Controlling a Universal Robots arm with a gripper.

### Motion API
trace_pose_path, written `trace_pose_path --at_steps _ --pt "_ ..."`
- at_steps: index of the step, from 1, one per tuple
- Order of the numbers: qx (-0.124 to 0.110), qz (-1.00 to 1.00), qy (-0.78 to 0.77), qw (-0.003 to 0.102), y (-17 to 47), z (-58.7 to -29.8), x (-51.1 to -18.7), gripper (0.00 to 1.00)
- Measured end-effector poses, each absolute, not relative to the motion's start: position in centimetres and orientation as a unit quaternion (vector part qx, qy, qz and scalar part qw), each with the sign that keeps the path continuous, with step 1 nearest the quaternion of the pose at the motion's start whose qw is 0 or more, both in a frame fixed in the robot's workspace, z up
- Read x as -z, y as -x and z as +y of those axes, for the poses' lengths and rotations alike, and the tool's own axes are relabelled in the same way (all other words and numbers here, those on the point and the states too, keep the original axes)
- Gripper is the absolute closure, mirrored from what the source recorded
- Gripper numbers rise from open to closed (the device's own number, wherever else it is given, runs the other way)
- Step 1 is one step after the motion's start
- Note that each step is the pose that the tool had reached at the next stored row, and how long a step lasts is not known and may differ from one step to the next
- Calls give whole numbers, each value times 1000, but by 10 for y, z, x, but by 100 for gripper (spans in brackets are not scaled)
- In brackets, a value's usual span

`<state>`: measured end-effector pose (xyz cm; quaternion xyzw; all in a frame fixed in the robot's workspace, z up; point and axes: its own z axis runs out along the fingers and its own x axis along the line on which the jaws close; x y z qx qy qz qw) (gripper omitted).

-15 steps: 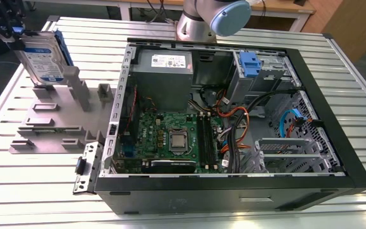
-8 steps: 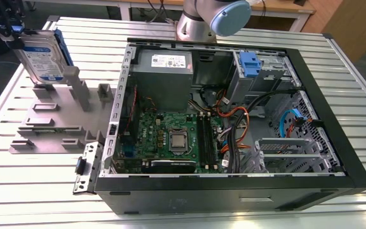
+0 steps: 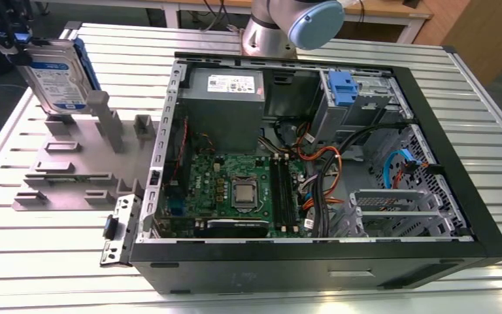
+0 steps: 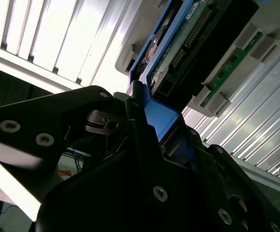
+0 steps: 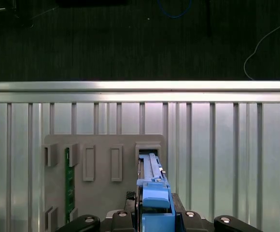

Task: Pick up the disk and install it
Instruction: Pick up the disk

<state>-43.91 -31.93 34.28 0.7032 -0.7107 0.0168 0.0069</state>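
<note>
The disk [image 3: 59, 75], silver with a white-and-blue label and a blue caddy frame, stands on edge at the exterior view's upper left. My gripper [image 3: 13, 44] is shut on its top end. The lower end of the disk hangs at or just over the tall slot of the grey holder stand [image 3: 102, 124]; I cannot tell if they touch. In the first wrist view the blue caddy edge [image 5: 152, 186] runs from my gripper [image 5: 154, 217] toward that slot [image 5: 148, 147]. In the second wrist view, black fingers [image 4: 140, 145] clamp the blue caddy [image 4: 161, 118].
The open computer case [image 3: 434, 150] lies on the slatted metal table [image 3: 59, 261], with a grey power-supply box [image 3: 225, 98], a motherboard [image 3: 242, 190] and a blue drive-bay bracket [image 3: 342, 88] inside. A green memory stick [image 5: 67, 179] stands in the holder plate [image 3: 63, 173].
</note>
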Motion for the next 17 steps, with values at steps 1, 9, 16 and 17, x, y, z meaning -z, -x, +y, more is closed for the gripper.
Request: trace_pose_path --at_steps 1,9,16,17 --pt "-17 -711 -703 7 439 -319 -343 64" --pt "-17 -711 -703 7 439 -319 -345 64" --pt "-17 -711 -703 7 439 -319 -347 64" --pt "-17 -711 -703 7 439 -319 -347 64"
